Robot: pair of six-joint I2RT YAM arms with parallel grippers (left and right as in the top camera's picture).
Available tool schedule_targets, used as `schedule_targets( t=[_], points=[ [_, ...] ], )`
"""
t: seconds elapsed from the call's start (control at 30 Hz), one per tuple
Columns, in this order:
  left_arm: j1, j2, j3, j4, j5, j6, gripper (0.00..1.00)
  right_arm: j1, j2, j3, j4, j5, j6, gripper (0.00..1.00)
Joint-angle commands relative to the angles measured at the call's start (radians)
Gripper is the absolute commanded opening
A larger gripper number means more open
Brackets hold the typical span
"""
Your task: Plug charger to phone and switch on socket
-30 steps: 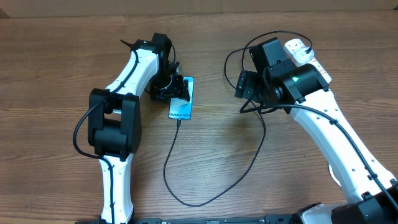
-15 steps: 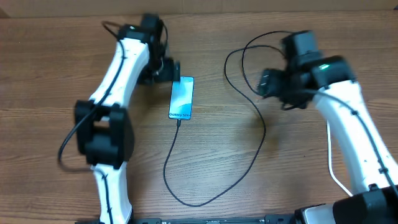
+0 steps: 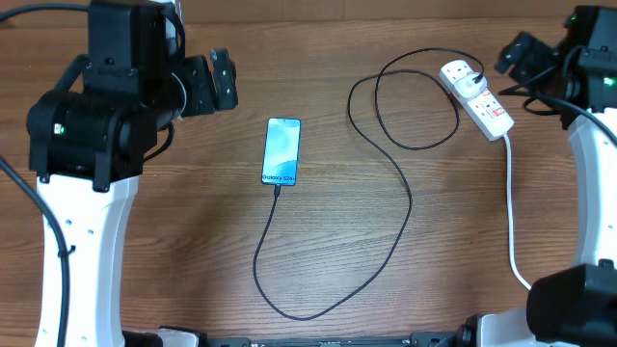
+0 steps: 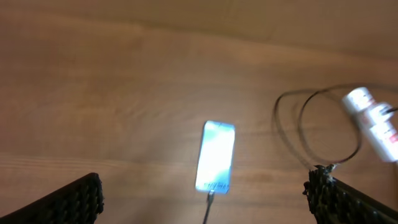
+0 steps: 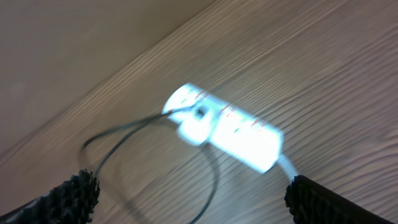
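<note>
The phone (image 3: 281,151) lies flat mid-table with its blue-green screen up; it also shows in the left wrist view (image 4: 216,156). The black charger cable (image 3: 400,193) runs from the phone's near end, loops across the table and ends at a plug seated in the white socket strip (image 3: 475,97). The strip appears blurred in the right wrist view (image 5: 227,127) with the cable (image 5: 211,180) beside it. My left gripper (image 3: 217,82) is open, raised at the far left, away from the phone. My right gripper (image 3: 525,58) is open, raised at the far right near the strip.
The strip's thick white cord (image 3: 511,212) runs down the right side toward the front edge. The table (image 3: 15,283) is brown wood grain.
Both arms have lifted and pulled back, the left off the phone toward the far left, the right from above the cable toward the far right. Phone, cable and strip stay in place.
</note>
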Motion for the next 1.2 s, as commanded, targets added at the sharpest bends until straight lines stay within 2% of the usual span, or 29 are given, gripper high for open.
schedule_targets(
  t=[0.0,0.2,0.43,0.77,1.17],
  points=[
    [0.004,0.036,-0.017,-0.034,-0.031,-0.02,1.0,-0.026,0.083,0.022,0.043,0.109,-0.029,1.0],
    [0.004,0.048,-0.017,-0.037,-0.031,-0.02,1.0,-0.036,0.224,0.022,0.162,0.11,-0.128,1.0],
    [0.004,0.048,-0.018,-0.037,-0.031,-0.02,1.0,-0.036,0.339,0.022,0.261,0.195,-0.127,1.0],
    [0.004,0.048,-0.018,-0.037,-0.031,-0.02,1.0,-0.045,0.475,0.02,0.294,0.214,-0.147,1.0],
    [0.004,0.048,-0.018,-0.037,-0.031,-0.02,1.0,-0.065,0.529,0.016,0.316,0.215,-0.147,1.0]
  ],
)
